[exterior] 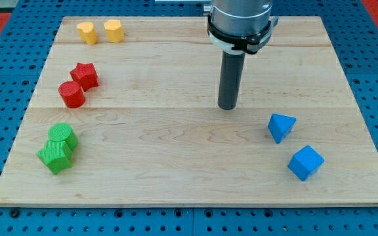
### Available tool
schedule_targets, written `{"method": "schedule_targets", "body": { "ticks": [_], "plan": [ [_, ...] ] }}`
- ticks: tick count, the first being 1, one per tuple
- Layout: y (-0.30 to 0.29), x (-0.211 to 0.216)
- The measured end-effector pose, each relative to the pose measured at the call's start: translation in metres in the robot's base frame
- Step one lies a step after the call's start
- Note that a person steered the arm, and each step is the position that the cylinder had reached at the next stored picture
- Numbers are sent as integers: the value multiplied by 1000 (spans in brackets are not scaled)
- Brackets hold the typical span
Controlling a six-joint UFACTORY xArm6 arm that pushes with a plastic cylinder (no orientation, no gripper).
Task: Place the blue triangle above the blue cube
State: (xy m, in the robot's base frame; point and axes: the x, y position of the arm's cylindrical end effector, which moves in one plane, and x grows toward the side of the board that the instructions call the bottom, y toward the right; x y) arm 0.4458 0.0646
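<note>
The blue triangle (281, 126) lies on the wooden board at the view's right. The blue cube (306, 162) sits just below and right of it, a small gap between them. My tip (227, 107) rests on the board near the middle, to the left of and slightly above the blue triangle, well apart from it.
Two yellow blocks (100, 31) sit at the top left. A red star-like block (84, 75) and a red cylinder (71, 94) lie at the left. A green cylinder (63, 136) and a green block (56, 156) sit at the lower left. The board's (189, 177) edges border blue pegboard.
</note>
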Motion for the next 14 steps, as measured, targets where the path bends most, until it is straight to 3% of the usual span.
{"method": "schedule_targets", "body": {
  "ticks": [1, 3, 4, 5, 6, 9, 14],
  "plan": [
    [30, 19],
    [103, -14],
    [73, -14],
    [12, 5],
    [-5, 39],
    [58, 45],
    [96, 45]
  ]
}}
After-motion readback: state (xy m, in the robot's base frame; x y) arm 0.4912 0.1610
